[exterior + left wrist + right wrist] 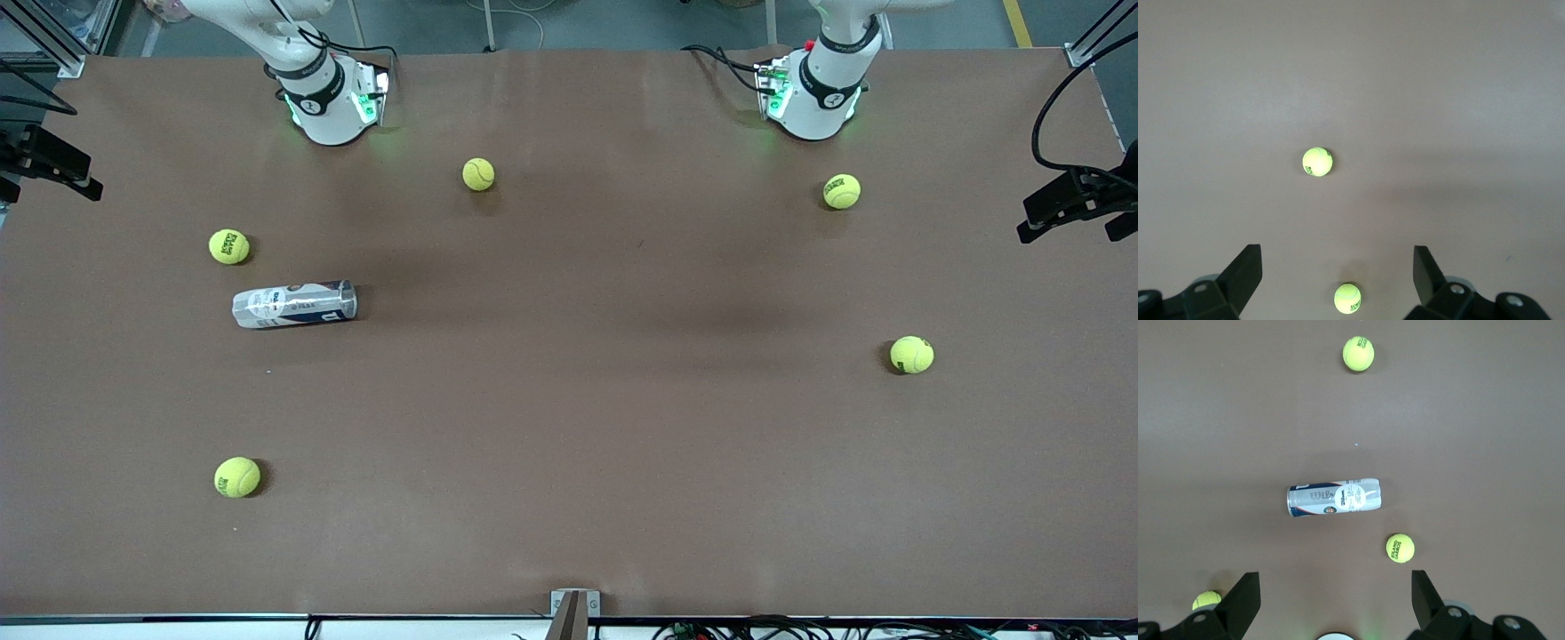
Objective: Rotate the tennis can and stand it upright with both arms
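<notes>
The tennis can lies on its side on the brown table, toward the right arm's end and nearer the front camera than the right arm's base. It also shows in the right wrist view. My right gripper is open and empty, high above the table near its own base, well apart from the can. My left gripper is open and empty, high over the left arm's end of the table, with only tennis balls below it. Both grippers show in the front view.
Several yellow-green tennis balls lie scattered. One is close beside the can, another is nearer the front camera, and others lie elsewhere. My black grippers hang over the table's ends.
</notes>
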### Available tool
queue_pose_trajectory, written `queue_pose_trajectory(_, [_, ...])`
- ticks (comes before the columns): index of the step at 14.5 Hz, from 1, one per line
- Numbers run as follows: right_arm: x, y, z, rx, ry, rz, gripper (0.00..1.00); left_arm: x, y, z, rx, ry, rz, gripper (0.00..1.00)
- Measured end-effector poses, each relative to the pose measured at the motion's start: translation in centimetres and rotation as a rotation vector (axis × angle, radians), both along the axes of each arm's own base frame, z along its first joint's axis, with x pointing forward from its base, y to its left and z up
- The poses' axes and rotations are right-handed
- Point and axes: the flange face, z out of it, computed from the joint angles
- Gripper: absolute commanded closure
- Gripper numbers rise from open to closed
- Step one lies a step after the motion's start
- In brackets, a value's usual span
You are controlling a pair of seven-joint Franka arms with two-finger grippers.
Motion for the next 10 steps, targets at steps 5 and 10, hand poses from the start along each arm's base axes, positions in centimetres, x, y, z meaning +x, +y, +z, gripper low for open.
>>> queue_pose_trajectory(5, [0.08,-0.02,-0.03,-0.002,-0.009,0.006,0.00,0.00,-0.08,0.00,0.000,0.000,-0.001,0.00])
queue_pose_trajectory(10, [-0.06,0.03,-0.27,-0.002,0.007,0.010,0.00,0.00,-0.11,0.00,0.000,0.000,-0.002,0.00])
